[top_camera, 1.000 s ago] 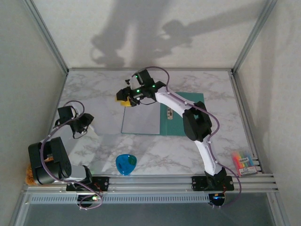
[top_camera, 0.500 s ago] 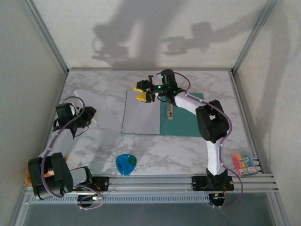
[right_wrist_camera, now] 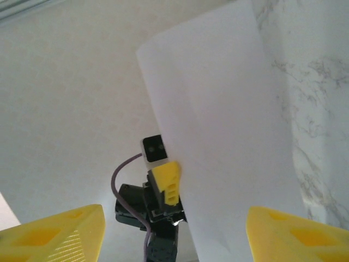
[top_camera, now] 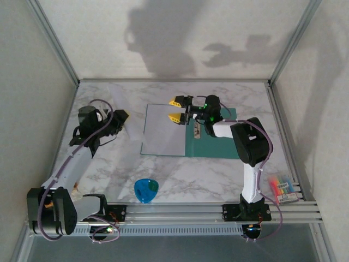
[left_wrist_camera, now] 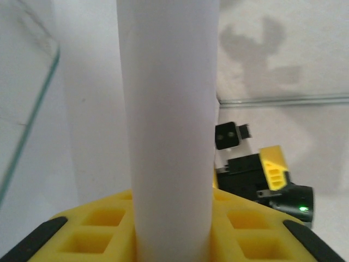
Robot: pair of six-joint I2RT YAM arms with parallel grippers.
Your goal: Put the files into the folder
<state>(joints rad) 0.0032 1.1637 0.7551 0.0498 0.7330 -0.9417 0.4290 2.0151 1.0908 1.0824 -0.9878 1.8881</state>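
- Overhead: folder [top_camera: 215, 143] lies open and flat mid-table, with a teal leaf on the right and a pale panel on the left. Cannot tell whether that pale panel is the folder's inside or a sheet already laid in it.
- Overhead: right gripper [top_camera: 175, 109] hangs over the far edge of the pale panel. Its yellow fingers are spread, with nothing between them.
- Overhead: left gripper [top_camera: 121, 115] is raised left of the folder, apart from it. Its load is too thin to make out here.
- Overhead: blue cup [top_camera: 146, 190] sits near the front rail. A pack of coloured markers [top_camera: 282, 187] lies at the right edge, well away from the work.
- Left wrist: file sheet [left_wrist_camera: 169, 125] stands upright, pinched between the yellow fingers [left_wrist_camera: 92, 226], so it is airborne and not yet in the folder.
- Right wrist: the file sheet [right_wrist_camera: 229, 136] rises tall and slightly tilted from the left gripper [right_wrist_camera: 163, 185].
- Step in hand, as I judge it: carry the sheet to the folder.
  - Bring it over low and land the free edge first, inside the folder's border.
  - Square it to the spine and release only once it lies flat.
  - The right gripper should either stay clear of the path or pin the landed edge.
- Writing: no brand, label or text is readable in any view.
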